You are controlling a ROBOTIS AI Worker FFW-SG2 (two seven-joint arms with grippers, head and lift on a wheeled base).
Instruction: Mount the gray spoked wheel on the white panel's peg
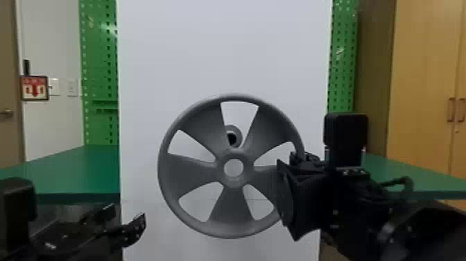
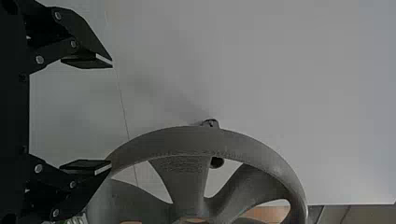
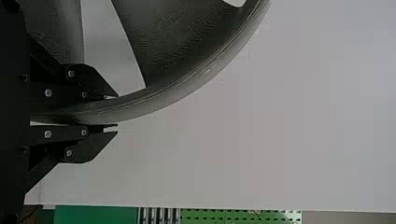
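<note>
- Currently, the gray spoked wheel [image 1: 229, 211] is upright in front of the white panel [image 1: 222, 52], its open face and spokes toward the head camera.
- On the panel, the peg [image 1: 238, 133] shows through the wheel's upper opening in the head view, higher than the wheel's hub [image 1: 234, 182]; the hub is off the peg.
- Over toward the panel's right edge, the right end effector [image 1: 286, 187] is closed on the wheel's rim, one finger on each side of it.
- Before the panel's lower left edge, the left end effector [image 1: 127, 213] is open and empty, its fingers wide apart.
- To both sides of the panel, the green bench [image 1: 83, 166] extends, with green perforated boards [image 1: 97, 55] rising beyond it.
- Well right of the panel is a wooden cabinet [image 1: 423, 69].
</note>
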